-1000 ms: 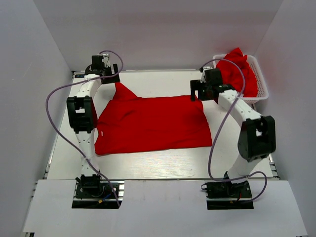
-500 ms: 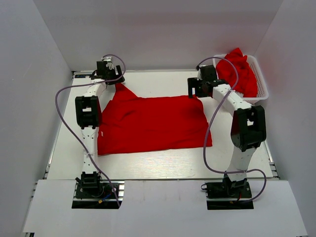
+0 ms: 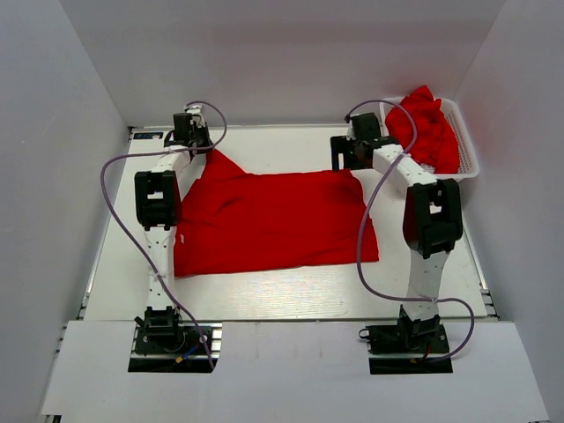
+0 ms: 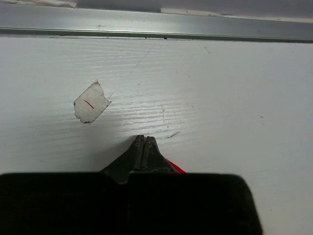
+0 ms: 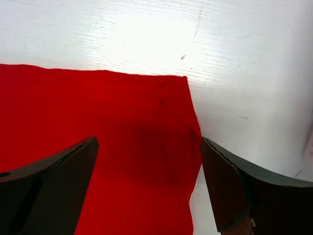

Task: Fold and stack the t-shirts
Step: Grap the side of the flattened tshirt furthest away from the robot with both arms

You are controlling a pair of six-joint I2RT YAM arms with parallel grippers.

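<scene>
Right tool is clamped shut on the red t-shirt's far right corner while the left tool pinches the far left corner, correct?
No. The right tool is open, jaws wide apart over the far right corner of the red t-shirt, as the right wrist view shows. The left tool does pinch the far left corner.

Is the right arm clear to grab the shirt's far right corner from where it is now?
Probably yes: the right gripper hangs open over the t-shirt corner, with nothing between them.
</scene>
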